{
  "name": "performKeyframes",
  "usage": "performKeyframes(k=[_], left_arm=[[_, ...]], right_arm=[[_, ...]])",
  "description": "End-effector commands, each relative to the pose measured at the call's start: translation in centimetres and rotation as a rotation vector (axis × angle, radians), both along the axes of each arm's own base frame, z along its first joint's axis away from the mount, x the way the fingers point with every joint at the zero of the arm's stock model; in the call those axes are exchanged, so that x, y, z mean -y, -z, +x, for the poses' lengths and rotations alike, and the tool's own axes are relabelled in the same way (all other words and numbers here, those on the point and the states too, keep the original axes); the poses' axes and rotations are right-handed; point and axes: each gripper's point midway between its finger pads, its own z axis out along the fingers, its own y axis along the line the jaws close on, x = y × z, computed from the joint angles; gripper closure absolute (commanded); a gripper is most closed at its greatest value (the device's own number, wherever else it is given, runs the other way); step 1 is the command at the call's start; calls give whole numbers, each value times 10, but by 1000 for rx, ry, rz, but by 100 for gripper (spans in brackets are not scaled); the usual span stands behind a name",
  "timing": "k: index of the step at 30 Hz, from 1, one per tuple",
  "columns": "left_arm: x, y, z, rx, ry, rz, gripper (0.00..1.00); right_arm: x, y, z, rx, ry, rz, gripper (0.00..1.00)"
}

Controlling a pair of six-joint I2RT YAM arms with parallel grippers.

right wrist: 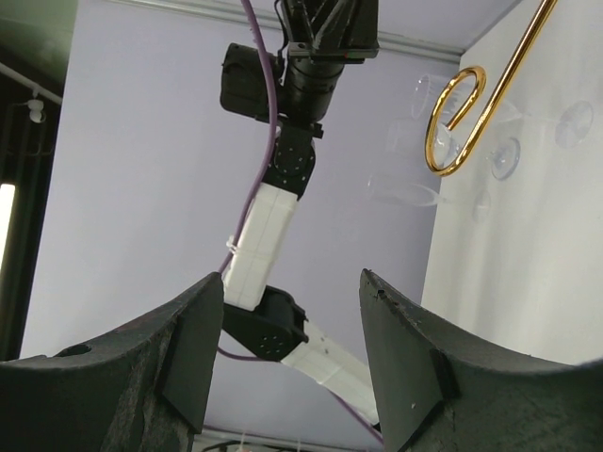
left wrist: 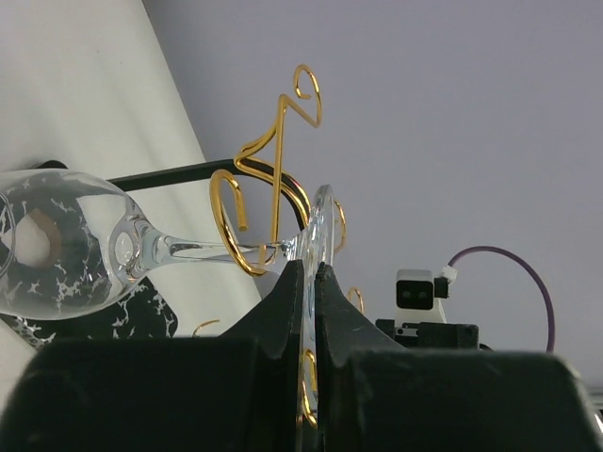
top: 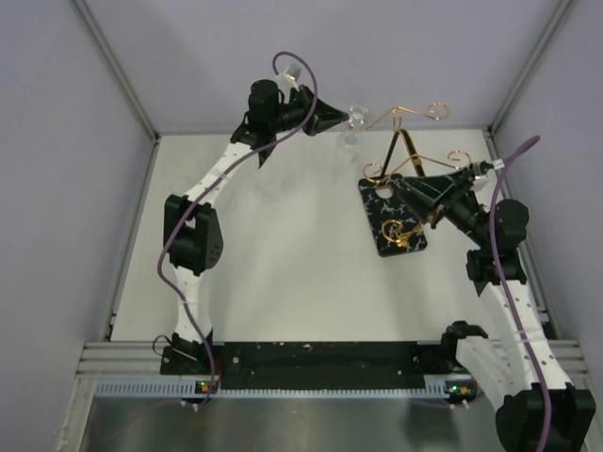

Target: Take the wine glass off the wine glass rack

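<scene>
White worktop (top: 283,273) bears a gold wire, black-based wine glass rack (top: 388,209). Left end effector (left wrist: 311,270) clenches the clear wine glass (left wrist: 66,245) by its foot; right end effector (right wrist: 290,278) hangs released.

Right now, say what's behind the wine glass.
Behind the wine glass stand the gold curls of the wine glass rack; its marbled base shows through the bowl. The left gripper covers the rack's lower wires.
</scene>
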Motion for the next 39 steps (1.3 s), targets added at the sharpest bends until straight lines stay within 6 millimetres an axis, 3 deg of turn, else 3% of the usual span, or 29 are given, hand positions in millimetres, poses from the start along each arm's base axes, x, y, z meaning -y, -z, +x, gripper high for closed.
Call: performKeyframes(k=[1, 8, 17, 26, 31, 39], left_arm=[[-8, -56, -31, 166, 43, -46, 100], [5, -58, -34, 168, 87, -83, 100], [21, -68, -11, 160, 100, -155, 100], [27, -59, 8, 161, 68, -175, 100], [25, -61, 16, 200, 41, -212, 100], [-1, -65, 37, 237, -44, -218, 100]], right_arm=[[-2, -16, -7, 54, -4, 3, 41], [-3, -16, -10, 56, -7, 4, 41], [-3, -13, -11, 52, -9, -3, 41], [-4, -14, -10, 59, -14, -5, 41], [-4, -11, -10, 59, -16, -6, 41], [-5, -8, -11, 60, -19, -6, 41]])
